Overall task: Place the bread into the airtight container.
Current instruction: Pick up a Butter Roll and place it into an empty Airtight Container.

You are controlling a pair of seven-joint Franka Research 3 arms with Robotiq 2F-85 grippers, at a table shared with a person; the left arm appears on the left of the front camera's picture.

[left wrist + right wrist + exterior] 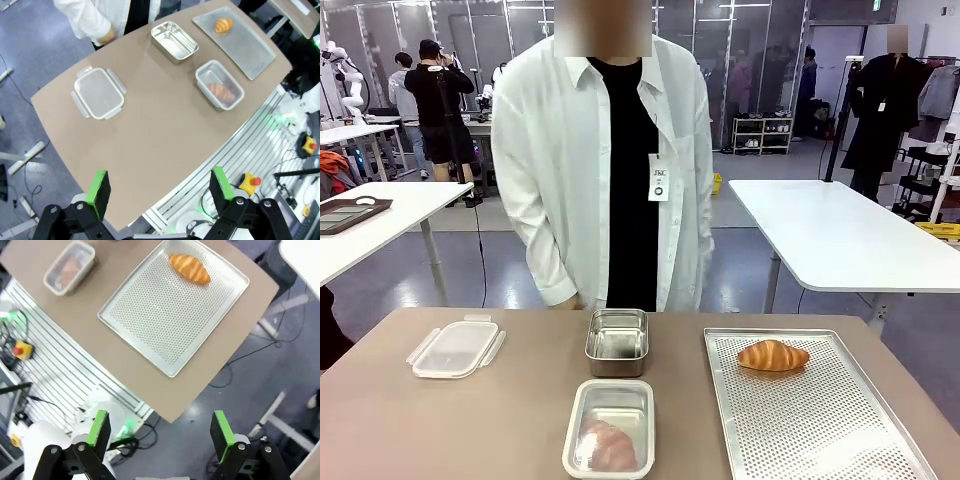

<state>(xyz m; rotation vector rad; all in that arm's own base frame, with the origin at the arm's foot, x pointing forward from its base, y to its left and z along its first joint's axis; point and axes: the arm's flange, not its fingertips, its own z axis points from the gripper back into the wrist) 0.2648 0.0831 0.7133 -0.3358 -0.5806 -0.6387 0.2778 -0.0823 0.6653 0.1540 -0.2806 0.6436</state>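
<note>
One bread (773,355), a golden croissant, lies at the far end of the perforated metal tray (820,410) on the right. The airtight container (610,388), clear plastic, stands near the front middle with another bread (611,445) inside; its lid (457,347) lies apart at the left. My left gripper (160,186) hangs open high over the table's near edge, with the container (204,73), lid (98,93) and croissant (223,24) far below. My right gripper (160,429) is open too, high above the tray (165,315) and its croissant (189,268).
An empty steel box (617,341) stands just behind the clear container. A person in a white shirt (560,160) stands at the far edge. The table's brown top (470,420) is bare at the front left.
</note>
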